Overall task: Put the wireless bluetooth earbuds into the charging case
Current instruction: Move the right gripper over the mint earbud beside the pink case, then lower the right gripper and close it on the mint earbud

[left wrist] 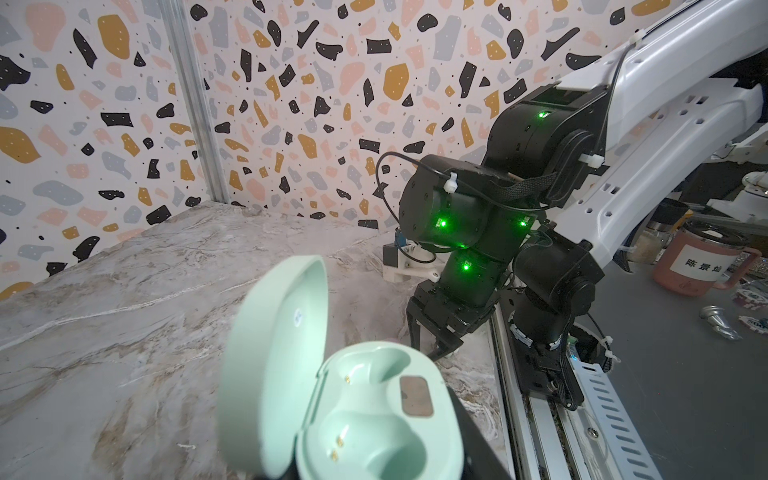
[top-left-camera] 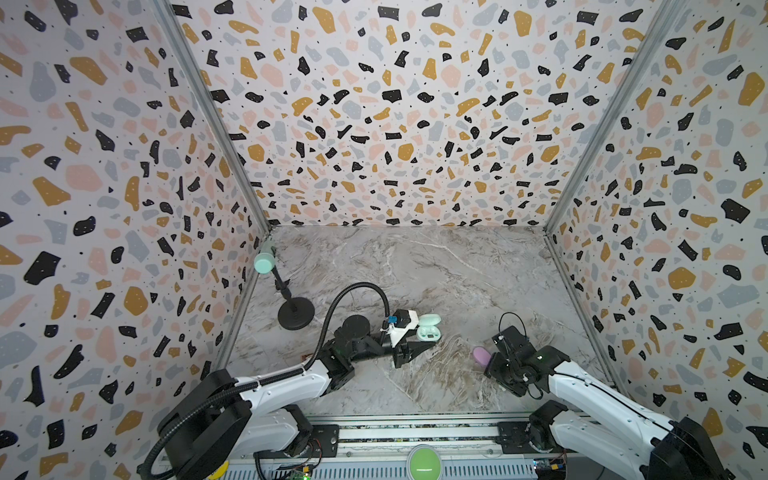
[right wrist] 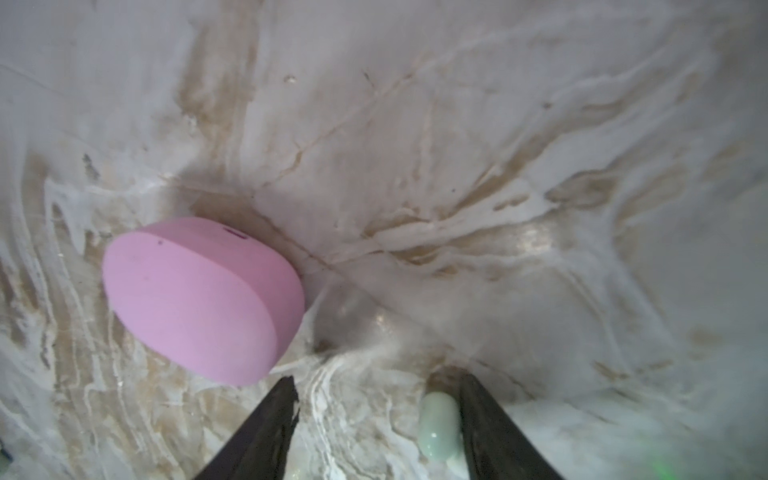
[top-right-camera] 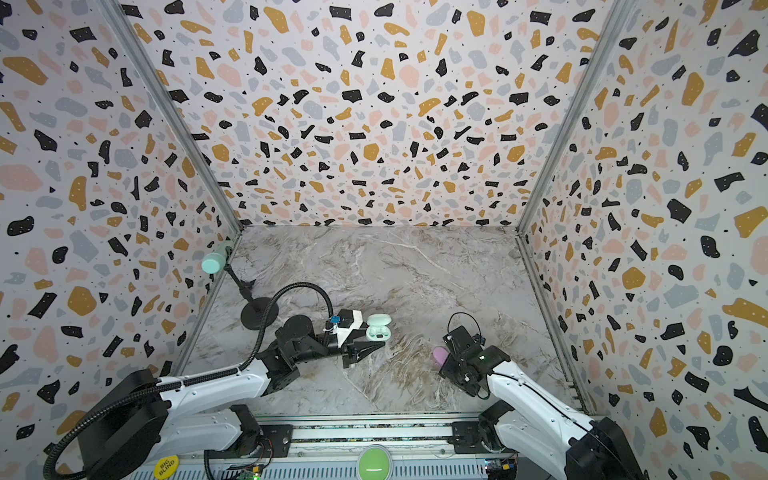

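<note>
On the left of the desk (top-left-camera: 415, 266), a smooth, faintly glossy marble-print surface, the left fingers (top-left-camera: 409, 352) hold the mint charging case (top-left-camera: 428, 331) between them. The case is a matte, rounded oval shell with its lid (left wrist: 276, 353) hinged up. In the left wrist view both moulded wells (left wrist: 365, 370) are bare, with small gold contact pins (left wrist: 340, 441) showing, so no bud is seated yet.

Further right, low in both top views, a closed lilac-pink case (top-left-camera: 482, 355) shaped like a soft pebble rests on the desk beside the right arm. In the right wrist view the right fingers (right wrist: 257, 436), tapered black blades, stand spread around a pale mint earbud (right wrist: 438, 424) at the bottom of the frame. It is a glossy bean resting against one finger, with a clear gap to the other. The other earbuds do not show.

The likeliest failure is the pinch. The bud is tiny, slick, curved and off-centre, so closing blades may roll it or squirt it out sideways, perhaps against the pink case nearby. Later, the light open case could slide or tip when a bud is pressed in, unless it stays braced. A bud turned the wrong way would not drop onto its pins
</note>
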Available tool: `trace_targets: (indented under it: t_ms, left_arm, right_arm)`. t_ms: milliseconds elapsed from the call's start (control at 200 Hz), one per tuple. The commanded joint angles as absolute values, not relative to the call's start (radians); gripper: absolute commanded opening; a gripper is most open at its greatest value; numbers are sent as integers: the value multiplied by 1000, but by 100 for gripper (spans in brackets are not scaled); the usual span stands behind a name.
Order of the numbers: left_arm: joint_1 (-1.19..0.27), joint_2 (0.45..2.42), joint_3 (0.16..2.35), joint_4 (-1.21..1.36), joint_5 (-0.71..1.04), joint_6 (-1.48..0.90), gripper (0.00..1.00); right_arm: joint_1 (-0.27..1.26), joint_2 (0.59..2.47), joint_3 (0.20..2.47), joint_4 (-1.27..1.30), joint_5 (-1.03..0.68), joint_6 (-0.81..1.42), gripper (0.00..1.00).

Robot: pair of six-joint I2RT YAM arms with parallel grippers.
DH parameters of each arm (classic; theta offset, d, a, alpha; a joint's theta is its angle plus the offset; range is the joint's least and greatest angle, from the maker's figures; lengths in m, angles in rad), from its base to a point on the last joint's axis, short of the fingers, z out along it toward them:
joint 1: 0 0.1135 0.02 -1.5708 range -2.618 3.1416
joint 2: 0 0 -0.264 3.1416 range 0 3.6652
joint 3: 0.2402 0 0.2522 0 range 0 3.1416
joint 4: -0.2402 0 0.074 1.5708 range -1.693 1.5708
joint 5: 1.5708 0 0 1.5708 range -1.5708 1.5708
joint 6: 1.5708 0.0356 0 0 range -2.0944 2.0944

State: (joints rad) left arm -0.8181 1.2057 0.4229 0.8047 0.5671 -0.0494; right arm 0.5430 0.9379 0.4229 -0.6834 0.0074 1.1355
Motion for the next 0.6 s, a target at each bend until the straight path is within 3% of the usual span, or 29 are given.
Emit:
trace_targets:
  t_ms: [0, 340, 596]
  left_arm:
    - [-810, 1184, 426, 839, 579, -49, 25]
    - [-810, 1151, 422, 813, 565, -40, 25]
    - [-810, 1133, 425, 804, 554, -32, 25]
  right_arm:
    - [539, 971, 419, -776, -8, 1101, 60]
    - [540, 1055, 428, -775, -43, 1073, 42]
    - [557, 1115, 421, -766, -72, 1083, 35]
